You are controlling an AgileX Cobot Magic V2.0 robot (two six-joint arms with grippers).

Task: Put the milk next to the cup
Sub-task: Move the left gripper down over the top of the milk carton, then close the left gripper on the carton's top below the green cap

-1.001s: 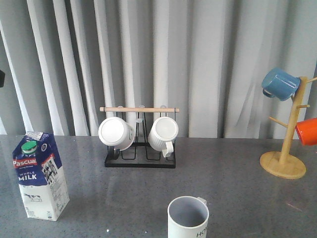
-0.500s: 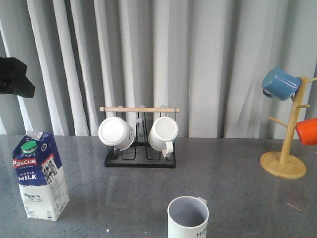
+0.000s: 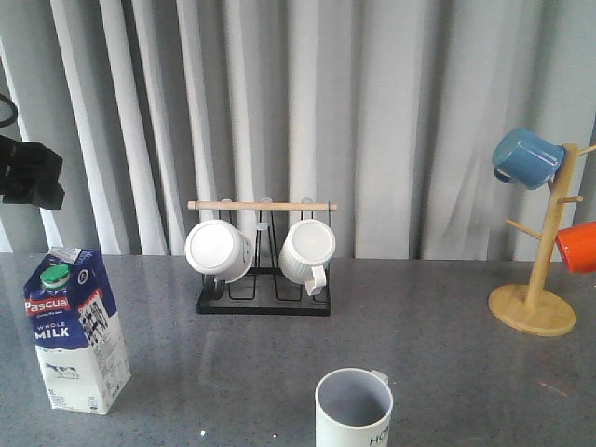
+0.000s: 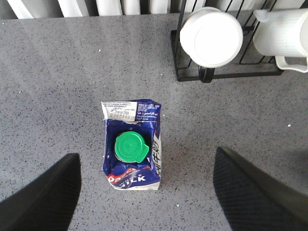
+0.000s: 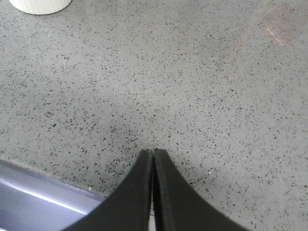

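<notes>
The milk (image 3: 74,331) stands upright at the table's front left, a blue and white carton with a green cap. In the left wrist view the milk (image 4: 132,149) shows from above. My left gripper (image 4: 147,159) is open wide and hangs above it, one finger (image 4: 43,197) on each side, not touching. A dark part of the left arm (image 3: 33,177) shows above the carton. The cup (image 3: 354,408), pale and smooth, stands upright at the front centre. Its base (image 5: 41,5) shows in the right wrist view. My right gripper (image 5: 153,153) is shut and empty, low over the table near its front edge.
A black wire rack (image 3: 264,303) with a wooden bar holds two white mugs (image 3: 219,250) at the back centre. A wooden mug tree (image 3: 533,307) at the right carries a blue mug (image 3: 526,156) and an orange mug (image 3: 577,247). The table's front edge (image 5: 43,192) lies by the right gripper.
The left arm has come into the front view at the upper left, above the milk, and then sunk a little. The milk and the cup have not moved.
</notes>
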